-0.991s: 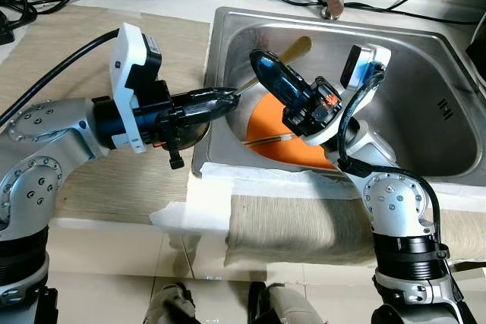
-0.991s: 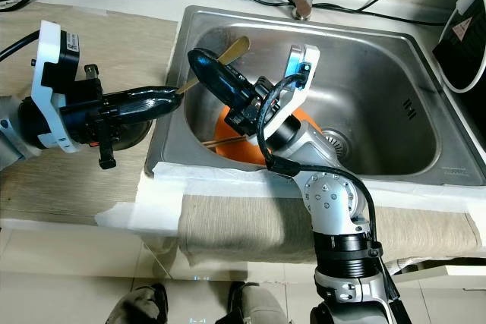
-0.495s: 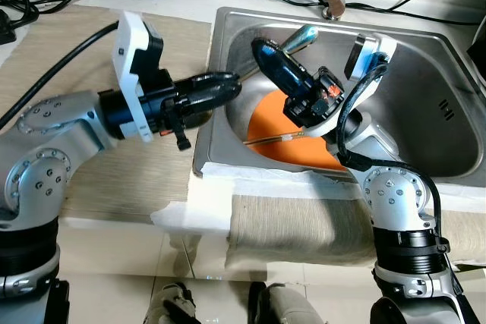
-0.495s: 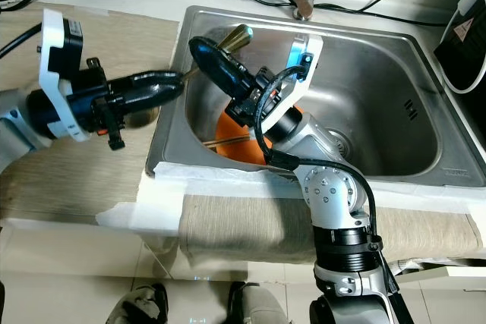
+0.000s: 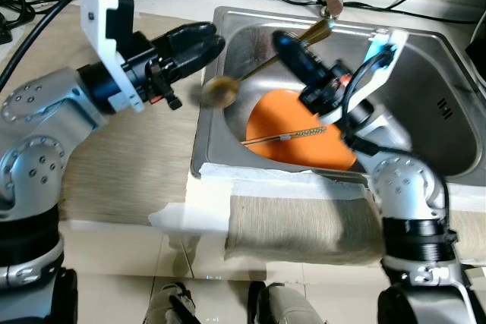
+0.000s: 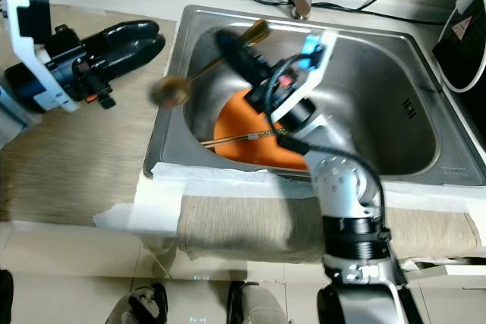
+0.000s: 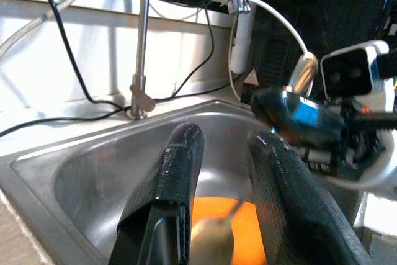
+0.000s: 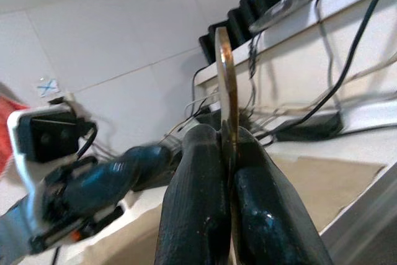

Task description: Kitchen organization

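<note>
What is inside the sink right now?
An orange plate with a thin stick across it lies in the sink; the right gripper, holding a spoon, covers part.

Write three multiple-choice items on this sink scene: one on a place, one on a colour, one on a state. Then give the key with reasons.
1. Where does the plate lie?
A. In the sink
B. On the mat
C. On the floor

2. What colour is the plate?
A. Blue
B. Orange
C. White

3. What is the right hand doing?
A. Hanging open
B. Resting on the tap
C. Shut on the spoon's handle

Key:
1. A: the plate lies in the steel sink, with a thin stick across it.
2. B: it is plainly orange.
3. C: the right hand pinches the brass spoon, whose bowl reaches toward the open left hand.
</note>
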### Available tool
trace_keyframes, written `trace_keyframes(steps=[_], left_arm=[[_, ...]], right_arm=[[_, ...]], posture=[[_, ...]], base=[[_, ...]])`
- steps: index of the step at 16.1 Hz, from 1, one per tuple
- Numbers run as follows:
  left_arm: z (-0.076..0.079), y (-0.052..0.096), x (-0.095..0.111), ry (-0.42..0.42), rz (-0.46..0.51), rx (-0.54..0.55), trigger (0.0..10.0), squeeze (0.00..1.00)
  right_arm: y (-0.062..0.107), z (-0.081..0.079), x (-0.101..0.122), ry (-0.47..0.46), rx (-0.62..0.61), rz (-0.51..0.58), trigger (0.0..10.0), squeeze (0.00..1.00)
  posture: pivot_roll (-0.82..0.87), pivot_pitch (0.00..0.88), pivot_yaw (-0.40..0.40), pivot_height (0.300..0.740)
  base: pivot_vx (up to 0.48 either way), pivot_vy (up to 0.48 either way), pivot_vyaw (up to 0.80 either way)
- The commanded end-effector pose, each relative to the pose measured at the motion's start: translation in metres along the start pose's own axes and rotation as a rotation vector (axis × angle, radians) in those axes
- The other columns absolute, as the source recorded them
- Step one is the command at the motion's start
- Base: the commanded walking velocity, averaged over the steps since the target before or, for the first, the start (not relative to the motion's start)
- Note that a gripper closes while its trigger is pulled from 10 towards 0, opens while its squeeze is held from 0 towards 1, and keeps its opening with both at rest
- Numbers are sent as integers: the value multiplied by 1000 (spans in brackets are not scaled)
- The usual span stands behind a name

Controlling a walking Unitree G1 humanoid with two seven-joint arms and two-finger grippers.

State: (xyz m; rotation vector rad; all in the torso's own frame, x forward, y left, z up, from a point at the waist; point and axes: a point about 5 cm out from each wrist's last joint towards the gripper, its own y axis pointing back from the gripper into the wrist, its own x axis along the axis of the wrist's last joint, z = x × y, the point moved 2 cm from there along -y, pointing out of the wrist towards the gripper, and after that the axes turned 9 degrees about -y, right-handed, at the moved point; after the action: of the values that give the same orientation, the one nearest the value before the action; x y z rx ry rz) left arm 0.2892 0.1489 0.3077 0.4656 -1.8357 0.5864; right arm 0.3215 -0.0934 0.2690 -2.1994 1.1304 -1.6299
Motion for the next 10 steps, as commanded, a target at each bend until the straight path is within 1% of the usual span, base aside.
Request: trace_keyframes(steps=[1,2,3,4,6,7,8,9,10], left_arm=[[3,4,0,-32,-26,-9,10000,0],[5,7,-8,-92,-91,-4,10000,0],[11,10,-15,-130,-141,-22,10000,0],[21,14,-22,-163,-179,-55,10000,0],[32,13,-25,-168,-184,-93,10000,0],[40,11,-33,-174,-218,-112,10000,0],[41,11,-36,-176,-230,-115,10000,0],[42,12,-46,-188,-270,-105,10000,0],[42,11,-49,-188,-278,-100,10000,0]], right_arm=[[1,4,16,68,-24,39,0,0],[2,9,22,165,-58,19,0,0],[2,14,26,263,-92,-16,0,0],[3,20,28,384,-123,-71,0,0],[3,30,23,476,-149,-138,0,0],[2,41,12,571,-167,-233,0,0],[2,44,9,598,-170,-261,0,0],[5,59,-5,655,-197,-358,0,0],[7,65,-11,674,-210,-400,0,0]], posture=[[-86,167,-93,740],[-86,167,-93,740],[-94,169,-93,740],[-95,169,-93,740],[-93,168,-95,740],[-92,168,-94,740],[-92,168,-94,740],[-93,166,-98,740],[-91,166,-100,740]], base=[[0,0,0],[0,0,0],[0,0,0],[0,0,0],[0,0,0],[0,0,0],[0,0,0],[0,0,0],[0,0,0]])
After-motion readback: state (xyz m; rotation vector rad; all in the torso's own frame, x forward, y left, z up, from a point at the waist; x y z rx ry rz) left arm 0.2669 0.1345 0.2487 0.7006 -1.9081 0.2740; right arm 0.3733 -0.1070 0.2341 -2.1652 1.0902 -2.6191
